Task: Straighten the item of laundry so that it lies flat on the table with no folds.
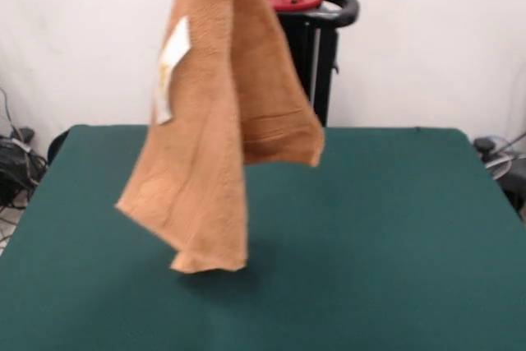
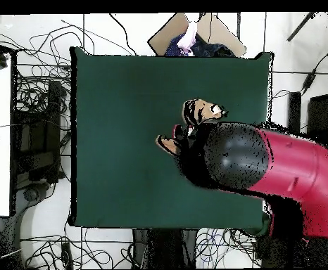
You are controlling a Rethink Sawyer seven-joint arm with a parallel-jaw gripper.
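The gripper is hidden, so I cannot tell its grip; the towel (image 1: pixel 215 113) hangs folded above the table (image 1: pixel 386 228), label (image 1: pixel 169 67) outward.

Arm out over table, gripper hidden.
Red and black arm (image 2: pixel 265 169) reaches in from base side, bulky black joint uppermost; gripper probably under it, can't see.

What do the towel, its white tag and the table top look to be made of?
Towel: orange-tan terry cloth by the look, with a fuzzy matte nap, woven bands near the hem, and soft drape where it hangs.
Label: thin white fabric or ribbon, probably; smoother than the towel, slightly curled.
Table: covered in dark green felt-like cloth, matte with no glare. What lies beneath cannot be seen.
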